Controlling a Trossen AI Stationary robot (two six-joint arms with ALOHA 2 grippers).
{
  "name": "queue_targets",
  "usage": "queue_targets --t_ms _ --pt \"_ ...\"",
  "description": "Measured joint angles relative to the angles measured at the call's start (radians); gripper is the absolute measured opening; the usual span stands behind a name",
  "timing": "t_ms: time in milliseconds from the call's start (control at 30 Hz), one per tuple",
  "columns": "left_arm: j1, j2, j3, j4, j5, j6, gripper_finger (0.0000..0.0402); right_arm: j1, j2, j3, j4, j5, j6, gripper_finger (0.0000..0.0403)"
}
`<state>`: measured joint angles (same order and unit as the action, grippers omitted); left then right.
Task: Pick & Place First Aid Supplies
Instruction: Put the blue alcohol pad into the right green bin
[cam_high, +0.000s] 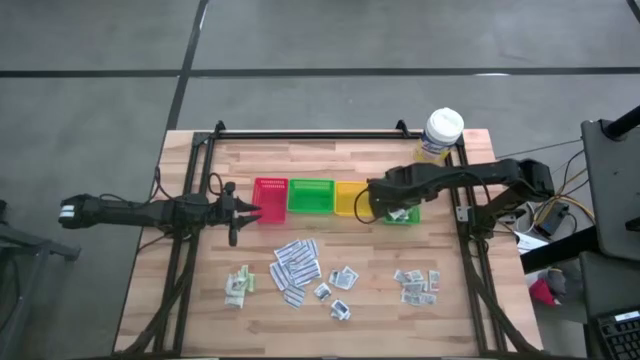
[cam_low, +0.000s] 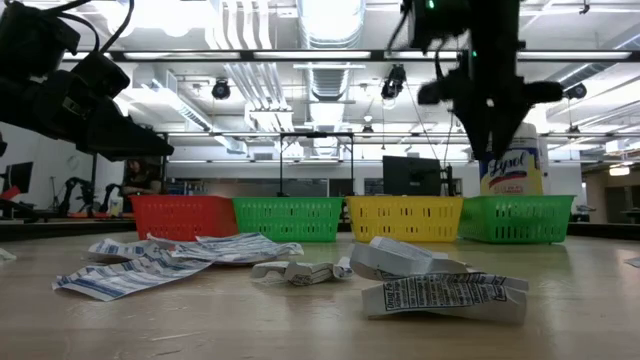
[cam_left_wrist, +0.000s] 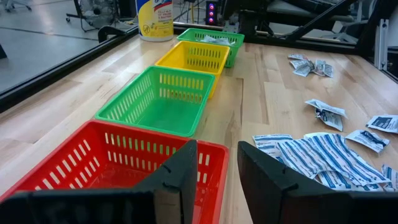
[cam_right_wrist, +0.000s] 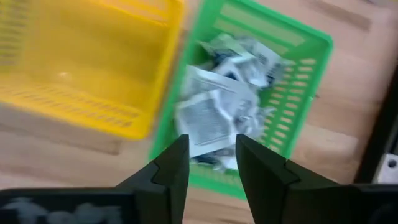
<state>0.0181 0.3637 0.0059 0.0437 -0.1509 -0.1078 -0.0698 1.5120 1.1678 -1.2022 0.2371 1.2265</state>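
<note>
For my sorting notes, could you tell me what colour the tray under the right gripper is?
Green; the tray already holds packets, clearest in the right wrist view, with the right gripper open above it.

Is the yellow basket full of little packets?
No, the yellow basket looks bare inside; the packets lie piled in the green basket beside it.

Both arms matte black, chunky jointed segments; left arm (cam_high: 150, 212) w/ white band at far-left end; fingers (cam_left_wrist: 177, 180) blocky, angular.
</note>
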Motion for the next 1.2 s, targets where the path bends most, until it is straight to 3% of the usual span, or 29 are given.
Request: queue_targets --t_ms 400,767,1200 --pt "0.0 0.0 0.0 0.0 0.0 0.0 0.0113 0.106 0.0 0.171 0.027 0.031 -0.13 0.0108" --pt "0.0 0.0 0.0 0.0 0.0 0.0 0.0113 0.241 0.0 0.158 0.221 0.017 -0.252 0.0094" --pt "0.0 0.0 0.0 0.0 0.0 0.0 0.0113 0.39 0.0 0.147 0.432 -0.038 -0.588 0.0089"
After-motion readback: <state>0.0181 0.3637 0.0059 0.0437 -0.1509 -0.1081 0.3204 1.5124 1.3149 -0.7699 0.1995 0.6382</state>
